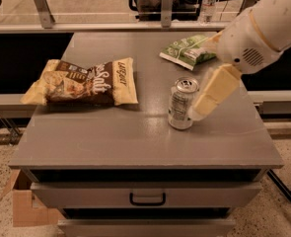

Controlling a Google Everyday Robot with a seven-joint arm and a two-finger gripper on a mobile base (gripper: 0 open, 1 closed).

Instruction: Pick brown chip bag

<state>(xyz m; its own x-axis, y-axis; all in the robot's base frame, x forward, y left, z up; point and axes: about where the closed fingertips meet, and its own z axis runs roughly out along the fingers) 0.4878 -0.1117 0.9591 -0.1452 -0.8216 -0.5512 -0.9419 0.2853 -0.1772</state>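
Note:
The brown chip bag (83, 83) lies flat on the left part of the grey table (135, 137); it has a dark brown middle, pale yellow ends and white "Salt" lettering. My gripper (204, 102) hangs from the white arm (263, 28), which comes in from the upper right. It points down and to the left, just right of a silver drink can (181, 103). It is well to the right of the brown bag and holds nothing that I can see.
A smaller green-and-white bag (187, 51) lies at the back right, partly behind the arm. The table has a drawer with a black handle (147, 199). A cardboard box (24, 206) sits on the floor at the left. A railing (110, 26) and a water bottle (209, 1) are behind.

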